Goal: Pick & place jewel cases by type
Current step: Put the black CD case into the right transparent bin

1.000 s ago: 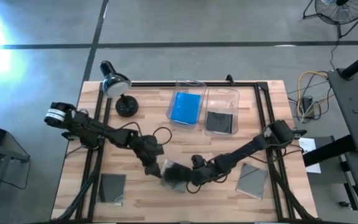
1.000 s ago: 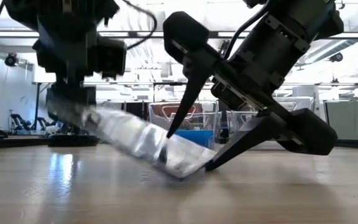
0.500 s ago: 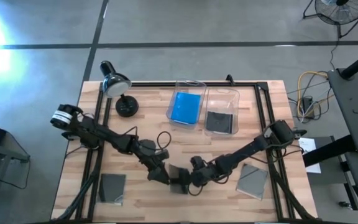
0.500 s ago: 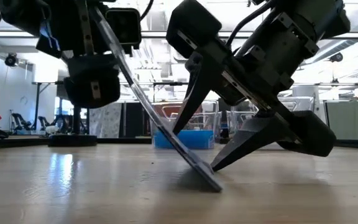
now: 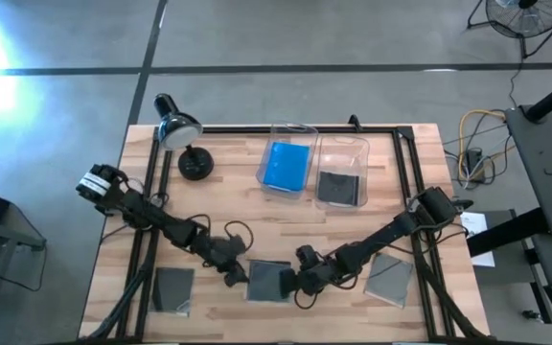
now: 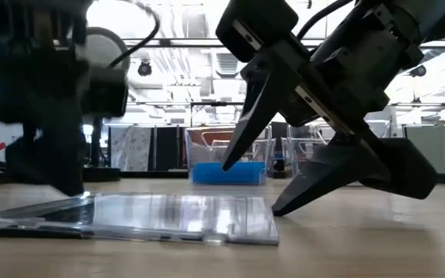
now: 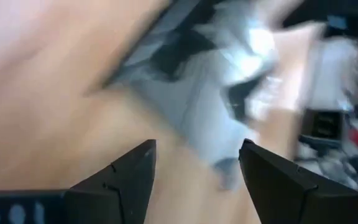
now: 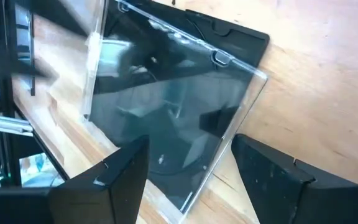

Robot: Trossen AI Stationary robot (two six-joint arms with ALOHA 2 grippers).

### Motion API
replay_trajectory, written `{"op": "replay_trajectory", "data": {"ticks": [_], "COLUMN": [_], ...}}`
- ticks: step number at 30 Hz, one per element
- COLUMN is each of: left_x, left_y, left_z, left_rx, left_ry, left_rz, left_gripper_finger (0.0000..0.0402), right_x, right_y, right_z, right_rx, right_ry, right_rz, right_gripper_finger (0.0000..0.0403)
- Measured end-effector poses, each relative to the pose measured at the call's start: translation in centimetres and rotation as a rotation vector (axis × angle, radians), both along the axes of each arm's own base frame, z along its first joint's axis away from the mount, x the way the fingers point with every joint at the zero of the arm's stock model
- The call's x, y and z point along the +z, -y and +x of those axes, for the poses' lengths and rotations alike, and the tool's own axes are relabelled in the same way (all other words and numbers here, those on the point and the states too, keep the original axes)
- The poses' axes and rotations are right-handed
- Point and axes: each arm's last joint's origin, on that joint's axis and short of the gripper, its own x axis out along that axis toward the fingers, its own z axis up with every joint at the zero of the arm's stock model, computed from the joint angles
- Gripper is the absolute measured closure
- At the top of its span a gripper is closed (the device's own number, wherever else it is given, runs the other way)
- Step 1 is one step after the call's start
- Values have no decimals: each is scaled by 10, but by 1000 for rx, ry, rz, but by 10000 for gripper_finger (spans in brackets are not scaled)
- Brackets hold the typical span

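Note:
A dark grey jewel case [image 5: 269, 281] with a clear cover lies flat on the table between my two grippers; it also shows in the low view [image 6: 153, 217] and the right wrist view [image 8: 166, 106]. My left gripper [image 5: 235, 276] is open at the case's left edge [image 7: 197, 155]. My right gripper [image 5: 300, 284] is open at its right edge [image 6: 251, 188], one finger on either side of its corner [image 8: 191, 142]. Two more grey cases lie flat on the table, one near-left [image 5: 172, 287] and one near-right [image 5: 389, 278]. Blue cases [image 5: 287, 165] fill the left bin, and a grey one [image 5: 338, 187] sits in the right bin.
The two clear bins [image 5: 295, 129] stand side by side toward the far edge. A black desk lamp [image 5: 182, 144] stands at the far left. Black frame rails [image 5: 151, 182] run along the left, far and right sides. Bare wood [image 5: 257, 216] lies between the bins and the grippers.
My left gripper held the grey case tilted, its lower edge on the table by my right gripper. It tipped the case steeper, then let go and moved toward the near edge. The case has dropped flat onto the table. My right gripper stayed open beside it.

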Motion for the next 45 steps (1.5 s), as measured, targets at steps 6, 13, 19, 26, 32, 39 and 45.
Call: {"op": "replay_trajectory", "data": {"ticks": [6,13,19,26,32,39,45], "left_x": [-10,-12,-12,-12,-15,-10,2], "left_y": [10,18,15,11,12,12,7], "left_z": [-19,-13,-9,-6,-4,-5,-12], "left_rx": [323,392,411,411,412,357,320], "left_ry": [-78,-115,-123,-86,-75,-64,-51], "left_rz": [-125,-63,-36,5,11,33,91], "left_gripper_finger": [188,188,188,188,188,188,188], "right_x": [-1,1,1,2,5,29,47], "right_y": [-5,-11,-11,19,48,57,58], "right_z": [-4,-6,-6,11,27,21,11], "right_rx": [26,41,36,29,24,18,22], "right_ry": [-17,-16,-10,29,47,47,47], "right_rz": [30,52,19,-38,-130,-183,-231], "right_gripper_finger": [170,170,170,170,170,170,170]}}
